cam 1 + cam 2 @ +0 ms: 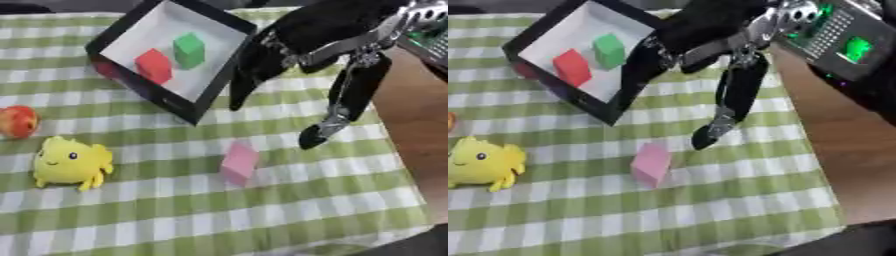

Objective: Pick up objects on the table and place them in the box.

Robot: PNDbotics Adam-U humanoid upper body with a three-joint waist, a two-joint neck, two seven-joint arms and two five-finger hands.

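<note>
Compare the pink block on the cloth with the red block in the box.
The pink block lies outside the box, on the green checked cloth, while the red block sits inside, on the white floor beside a green block. The pink block is pale, the red block saturated. The right hand hangs open just above and to the right of the pink block; the red block lies farther from it. Both are small blocks with flat faces, much alike in size.

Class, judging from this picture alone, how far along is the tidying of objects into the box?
Done: red block and green block lie in the box. In hand: nothing; the right hand hangs open above the pink block. Left: pink block, yellow plush toy, apple.
</note>
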